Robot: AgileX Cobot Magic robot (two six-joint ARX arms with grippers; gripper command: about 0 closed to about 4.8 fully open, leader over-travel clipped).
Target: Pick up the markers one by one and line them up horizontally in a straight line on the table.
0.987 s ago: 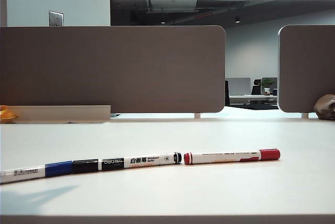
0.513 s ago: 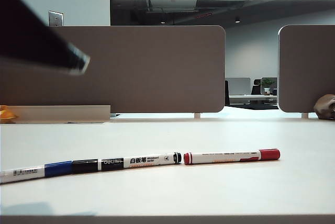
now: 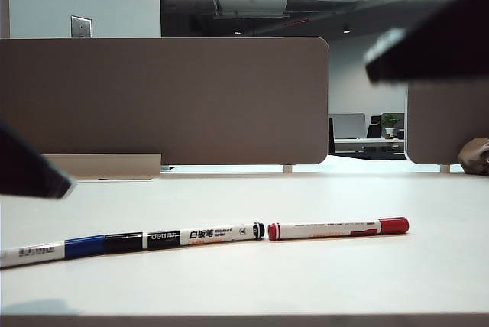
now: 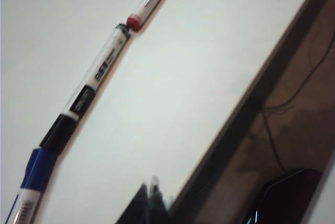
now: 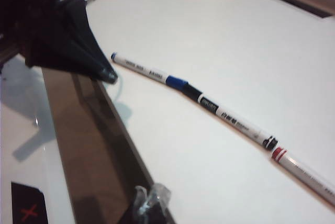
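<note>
Left claw (image 4: 152, 195): shut, holding nothing; raised off the table at its front edge, with the tips over the rim. In the exterior view it shows as a dark blurred shape (image 3: 30, 170) at the left border, above the table.
Right claw (image 5: 149, 200): shut, holding nothing; also lifted at the front edge. In the exterior view it is a dark blur (image 3: 432, 44) high on the right.
Front edge (image 4: 246, 103): straight and dark; beyond it lies a brown floor with a thin cable.
Table (image 3: 306, 281): plain white and smooth. There is bare surface between the markers and the front edge, and more behind them up to the partitions (image 3: 164, 101).
Room to move: neither claw is touching anything, and both are well apart from the markers.
Markers: three lie end to end in a nearly straight row across the table, bending slightly where they meet.
Blue marker (image 3: 46, 249): at the left end, white barrel, its blue cap against the black marker's cap.
Black marker (image 3: 199, 234): in the middle, printed white barrel, black cap on its left.
Red marker (image 3: 336, 228): at the right end, red cap pointing right, with a small gap between it and the black marker.
Far side: a brown lump (image 3: 475, 156) sits at the right, by the second partition.
</note>
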